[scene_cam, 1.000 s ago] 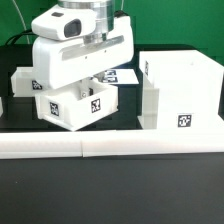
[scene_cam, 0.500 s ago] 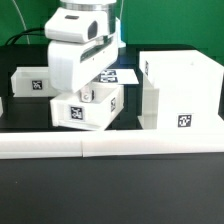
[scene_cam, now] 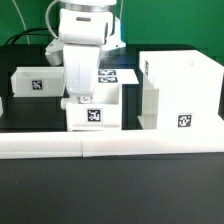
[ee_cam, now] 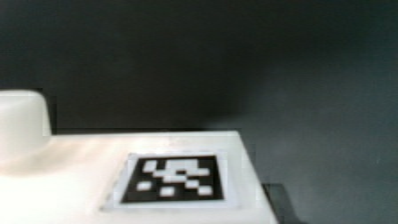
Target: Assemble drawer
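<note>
My gripper (scene_cam: 78, 98) is shut on a small white open-top tray (scene_cam: 100, 112) with a black-and-white tag on its front. The tray is level, low over the table, with a clear gap between its side and the tall white drawer shell (scene_cam: 180, 90). A second tray (scene_cam: 33, 83) stands at the exterior view's far left. In the wrist view the held tray's tagged face (ee_cam: 175, 180) fills the lower part, with its round knob (ee_cam: 18, 125) beside it. One dark finger (ee_cam: 285, 203) shows at the tray's edge.
The long low white border wall (scene_cam: 110, 148) runs along the front of the black table. The marker board (scene_cam: 120, 74) lies behind the held tray. The arm's white wrist (scene_cam: 82, 25) towers above the tray.
The held tray has turned from askew to facing the exterior camera. Apart from this turn, my gripper has hardly moved.
</note>
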### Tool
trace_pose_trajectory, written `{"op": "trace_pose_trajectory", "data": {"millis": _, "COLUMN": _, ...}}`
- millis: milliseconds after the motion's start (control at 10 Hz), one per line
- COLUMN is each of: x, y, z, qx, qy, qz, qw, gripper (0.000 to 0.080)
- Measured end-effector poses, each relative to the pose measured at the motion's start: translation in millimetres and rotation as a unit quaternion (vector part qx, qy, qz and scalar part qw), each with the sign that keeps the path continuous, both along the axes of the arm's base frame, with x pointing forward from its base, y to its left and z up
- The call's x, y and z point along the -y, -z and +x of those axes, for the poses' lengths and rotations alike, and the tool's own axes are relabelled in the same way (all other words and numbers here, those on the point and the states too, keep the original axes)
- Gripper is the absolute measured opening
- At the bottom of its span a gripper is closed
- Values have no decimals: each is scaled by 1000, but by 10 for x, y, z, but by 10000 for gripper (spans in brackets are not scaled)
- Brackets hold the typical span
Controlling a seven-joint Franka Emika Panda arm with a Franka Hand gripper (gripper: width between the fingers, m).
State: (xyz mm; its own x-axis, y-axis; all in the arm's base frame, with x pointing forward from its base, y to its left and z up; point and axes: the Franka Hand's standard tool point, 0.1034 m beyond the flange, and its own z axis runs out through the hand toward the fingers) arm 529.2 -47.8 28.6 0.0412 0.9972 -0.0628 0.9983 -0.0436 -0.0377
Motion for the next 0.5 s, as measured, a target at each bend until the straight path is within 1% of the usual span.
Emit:
{"op": "trace_pose_trajectory", "data": {"millis": 100, "x": 9, "y": 0, "z": 2, "qx": -2, "qy": -6, "qz": -1, "qw": 1000, "gripper": 42}}
{"op": "trace_pose_trajectory", "data": {"millis": 300, "x": -10, "y": -34, "z": 76, "qx": 5, "qy": -1, "qz": -1, "qw": 1000, "gripper": 42}}
{"op": "trace_pose_trajectory", "data": {"millis": 500, "x": 3, "y": -18, "z": 61, "qx": 10, "qy": 0, "qz": -1, "qw": 1000, "gripper": 42}}
